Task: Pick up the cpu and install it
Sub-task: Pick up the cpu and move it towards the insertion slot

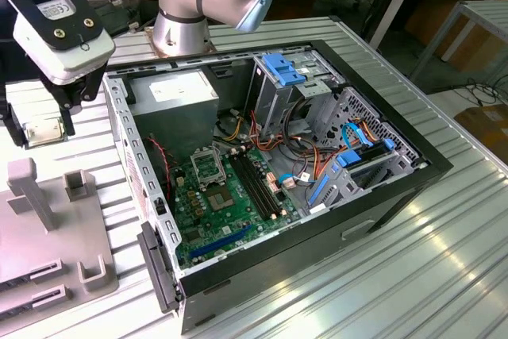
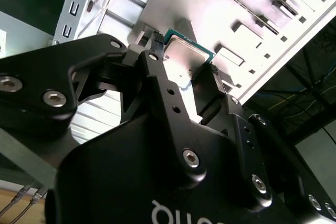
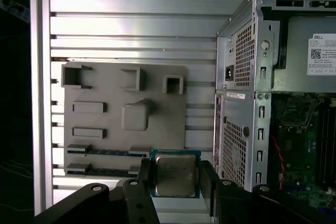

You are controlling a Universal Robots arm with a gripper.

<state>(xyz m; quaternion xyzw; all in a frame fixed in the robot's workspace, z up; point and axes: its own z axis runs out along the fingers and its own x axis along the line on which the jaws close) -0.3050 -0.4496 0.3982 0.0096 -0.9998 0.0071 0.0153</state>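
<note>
Exterior view: the arm (image 1: 55, 29) hangs at nine o'clock of the computer case (image 1: 317, 252), wrist pointing down over the worktop (image 1: 397, 275), its gripper (image 1: 41, 128) clamped on two edges of the cpu (image 1: 44, 134).

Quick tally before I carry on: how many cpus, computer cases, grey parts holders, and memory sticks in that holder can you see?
cpu: 1, held in the gripper
computer case: 1, open
grey parts holder: 1
memory sticks: 2, in the holder's slots
Total: 5
</note>
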